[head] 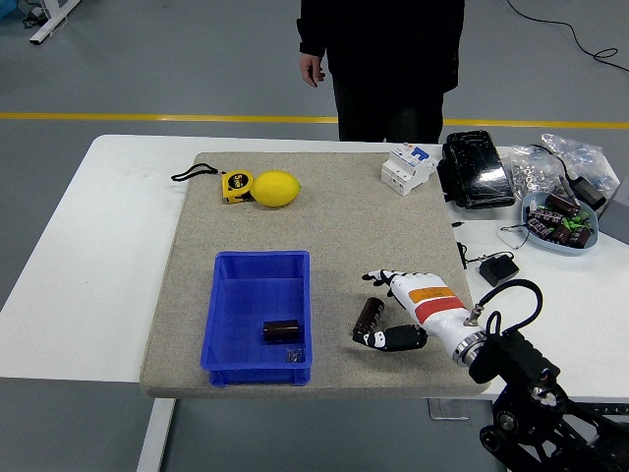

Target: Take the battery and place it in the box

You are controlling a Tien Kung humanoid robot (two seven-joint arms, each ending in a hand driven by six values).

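A dark cylindrical battery (370,317) lies on the grey mat (334,226), just right of the blue box (257,278). My right hand (368,309) reaches in from the lower right with its white and orange palm beside the battery. Its fingers (379,278) are spread above the battery and its thumb (385,339) sits below it, so the hand is open and brackets the battery without closing on it. A second dark battery (281,330) rests inside the box near its front wall. My left arm is out of view.
A yellow lemon (276,189) and a tape measure (236,185) lie at the mat's back left. A white breaker (408,167), a black pouch (475,169), a bowl of batteries (558,218) and a small black adapter (496,268) are on the right. A person (388,59) stands at the far side, hand hanging.
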